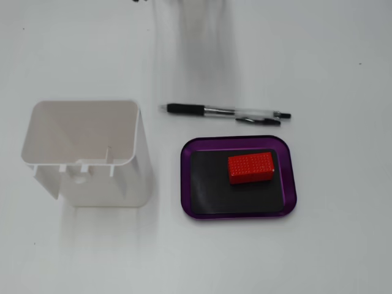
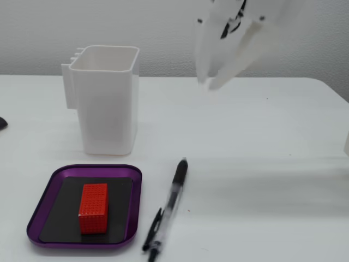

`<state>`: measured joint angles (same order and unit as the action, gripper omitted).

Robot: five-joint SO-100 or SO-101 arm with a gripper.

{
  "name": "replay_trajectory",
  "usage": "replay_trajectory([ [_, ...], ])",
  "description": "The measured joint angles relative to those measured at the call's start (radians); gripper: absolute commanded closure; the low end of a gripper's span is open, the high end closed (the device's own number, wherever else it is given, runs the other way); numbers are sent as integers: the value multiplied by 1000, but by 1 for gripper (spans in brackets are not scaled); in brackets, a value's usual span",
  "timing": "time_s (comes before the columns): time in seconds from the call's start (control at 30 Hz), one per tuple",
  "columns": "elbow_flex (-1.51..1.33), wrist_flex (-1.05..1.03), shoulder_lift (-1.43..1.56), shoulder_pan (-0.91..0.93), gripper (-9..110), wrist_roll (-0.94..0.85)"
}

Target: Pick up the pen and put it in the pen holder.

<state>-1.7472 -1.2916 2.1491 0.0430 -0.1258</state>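
A black-and-clear pen (image 1: 226, 112) lies flat on the white table, just beyond the purple tray in a fixed view. In the other fixed view the pen (image 2: 170, 202) lies to the right of the tray, tip pointing away. The white box-shaped pen holder (image 1: 92, 153) stands upright and empty, and shows at the back left in the other fixed view (image 2: 106, 103). My white gripper (image 2: 208, 84) is motion-blurred, high above the table behind the pen. Its fingertips converge and hold nothing. It shows at the top edge of the view from above.
A purple tray (image 1: 288, 202) with a black liner holds a red block (image 1: 251, 167) close beside the pen; both show in the other fixed view, tray (image 2: 38, 218) and block (image 2: 93, 207). A dark object (image 2: 2, 123) sits at the left edge.
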Motion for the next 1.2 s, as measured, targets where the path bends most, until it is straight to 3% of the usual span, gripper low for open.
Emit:
replay_trajectory([
  [0.2,92,-43,12,55,102,2],
  [0.33,-6,-28,-3,34,101,-8],
  [0.63,-526,388,-32,-196,80,26],
  [0.93,-345,488,-331,-31,80,64],
  [1.2,-199,494,-611,-52,83,71],
])
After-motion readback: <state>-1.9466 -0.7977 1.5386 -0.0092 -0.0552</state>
